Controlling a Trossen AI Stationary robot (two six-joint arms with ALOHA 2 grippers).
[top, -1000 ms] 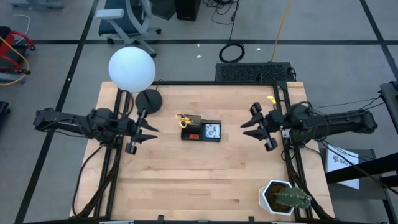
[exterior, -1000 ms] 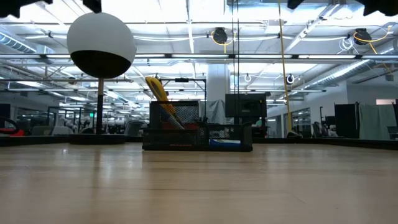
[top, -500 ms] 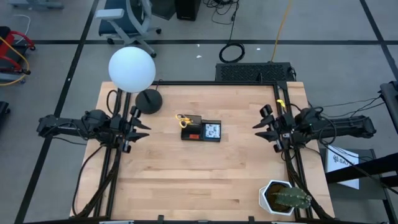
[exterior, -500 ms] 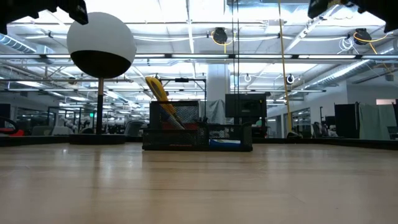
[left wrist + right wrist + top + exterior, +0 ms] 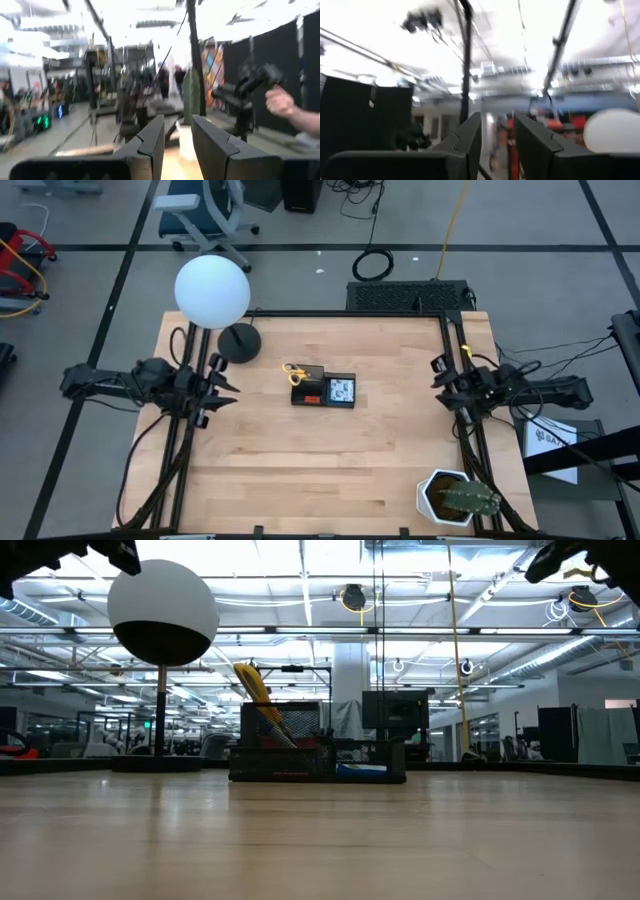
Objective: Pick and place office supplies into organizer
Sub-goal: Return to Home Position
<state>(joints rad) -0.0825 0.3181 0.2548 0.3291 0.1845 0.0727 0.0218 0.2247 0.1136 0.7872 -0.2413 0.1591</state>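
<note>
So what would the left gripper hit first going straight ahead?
Likely nothing: the left gripper aims toward the organizer, but the low view shows it well above that. The right gripper, far opposite, seems off the line; depth unclear.

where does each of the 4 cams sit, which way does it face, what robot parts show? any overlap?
High: above the table, facing straight down; both arms whole, left gripper and right gripper at opposite table edges.
Low: at tabletop height, level across to the organizer; only arm bits at the top corners.
Left wrist: on the left arm, facing the room; own open jaws.
Right wrist: on the right arm, facing the room; own open jaws, lamp globe beyond.
Shared: high and low both show organizer, scissors, lamp globe.
</note>
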